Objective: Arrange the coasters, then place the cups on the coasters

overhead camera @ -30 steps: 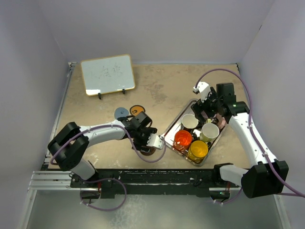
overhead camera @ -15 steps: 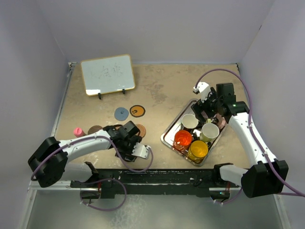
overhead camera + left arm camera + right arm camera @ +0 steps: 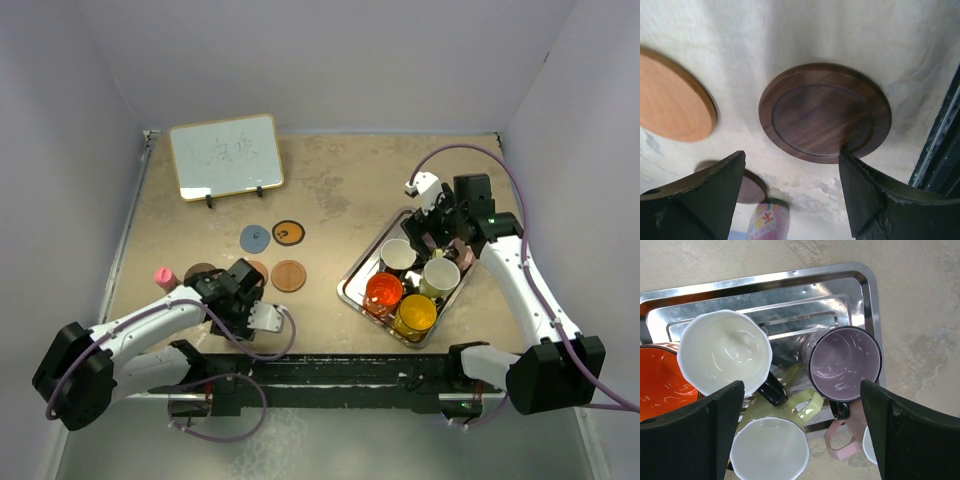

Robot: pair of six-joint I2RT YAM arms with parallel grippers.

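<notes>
In the left wrist view a dark brown coaster [image 3: 825, 112] lies flat on the table just past my open left gripper [image 3: 792, 167], which holds nothing. A tan-orange coaster [image 3: 670, 100] lies to its left, and another dark brown coaster [image 3: 747, 185] is partly hidden by a finger. From above, my left gripper [image 3: 235, 292] is at the front left, near the blue-grey coaster [image 3: 254, 238], black-rimmed orange coaster [image 3: 288, 232] and tan coaster [image 3: 288, 275]. My right gripper [image 3: 801, 390] hangs open over the cups: smoky purple [image 3: 845, 362], black-handled [image 3: 725, 352], yellow-green [image 3: 771, 450], red-orange [image 3: 660, 385].
The cups stand packed in a metal tray [image 3: 350, 290] at the right, along with a yellow cup [image 3: 415, 313]. A small pink bottle [image 3: 164, 276] stands left of the coasters. A whiteboard [image 3: 225, 155] stands at the back left. The black front rail [image 3: 940, 150] runs beside the dark coaster.
My left arm has swung from beside the tray toward the front left, uncovering the tan coaster. The right arm has not moved.
</notes>
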